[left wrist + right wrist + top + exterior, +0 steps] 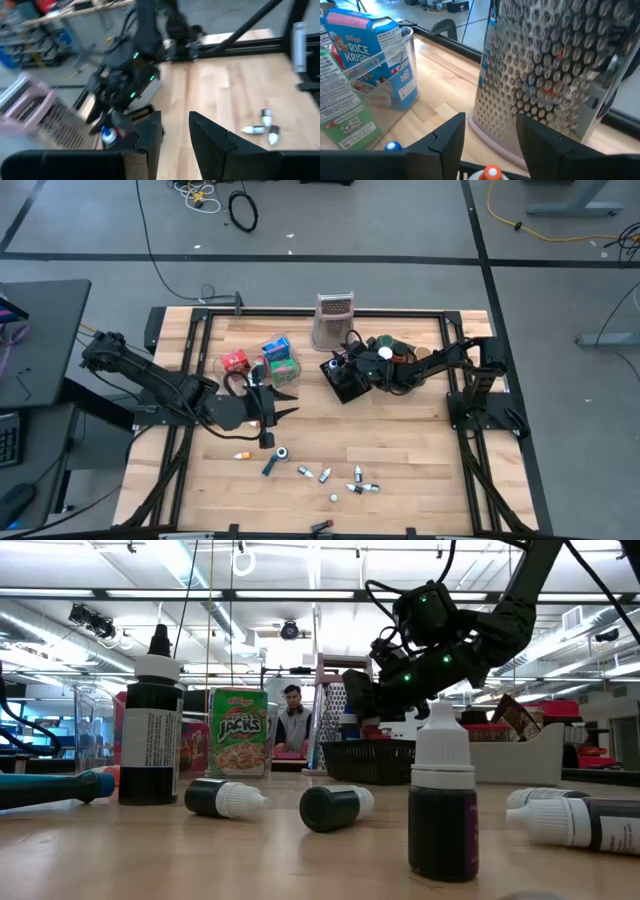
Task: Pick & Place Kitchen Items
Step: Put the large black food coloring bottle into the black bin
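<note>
We see the right gripper (342, 370) hanging over the black mesh basket (372, 760), its fingers (451, 134) parted with nothing between them. Straight ahead of it stands the metal grater (547, 75), and off to one side the clear tray (407, 70) holds small cereal boxes (367, 40). Just below the fingers, a blue cap (393, 146) and an orange-and-white cap (491, 173) peek up from the basket.

The left gripper (268, 412) sits nearer the table's middle, just beside the tray; its fingers (215, 142) stand apart and empty. Beyond its tip, toward the table's front edge, small vials (340, 478) lie scattered on the wood, with a blue marker (272, 464) and an orange-tipped vial (241, 454) closer to it. A red packet (235, 361) rests inside the tray.
</note>
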